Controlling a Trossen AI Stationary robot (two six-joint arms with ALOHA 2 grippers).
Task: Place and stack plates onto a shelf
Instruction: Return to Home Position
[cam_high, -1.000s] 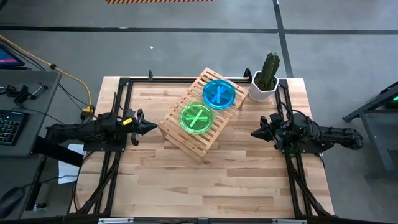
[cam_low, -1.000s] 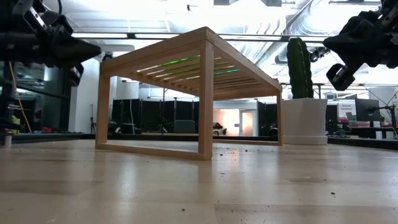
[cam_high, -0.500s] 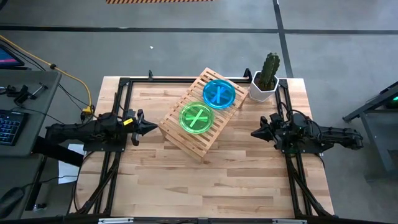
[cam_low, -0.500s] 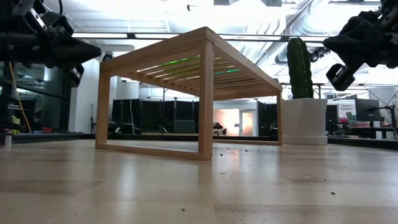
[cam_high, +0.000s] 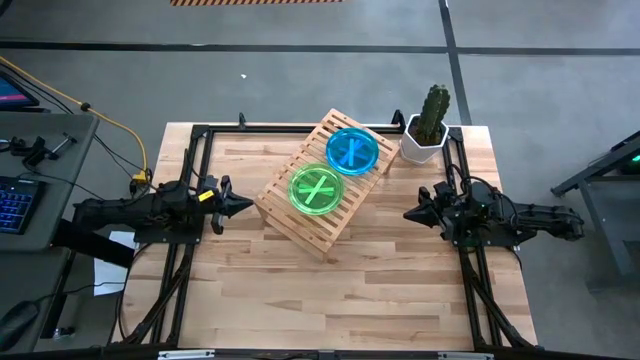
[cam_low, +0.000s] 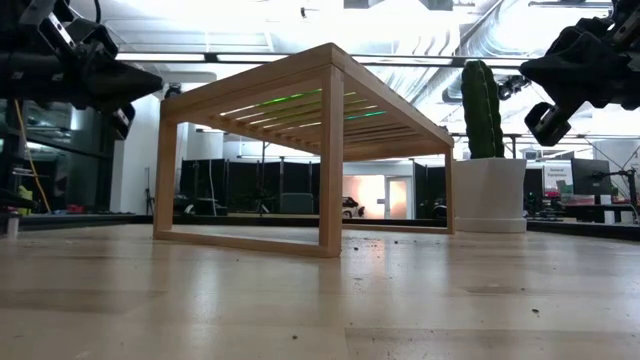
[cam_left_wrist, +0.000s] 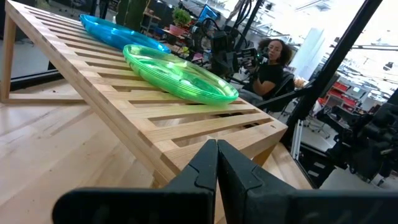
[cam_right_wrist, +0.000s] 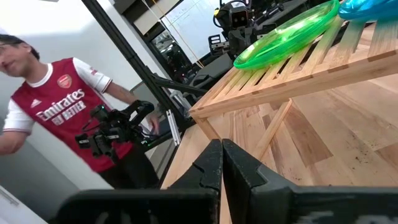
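Sitting unmoved on either side of the shelf (cam_high: 290, 218), my left end effector (cam_high: 244, 205) and right end effector (cam_high: 408, 214) are closed and empty; green plates (cam_high: 316, 189) and blue plates (cam_high: 352, 150) rest on its slats, so stacking looks done.
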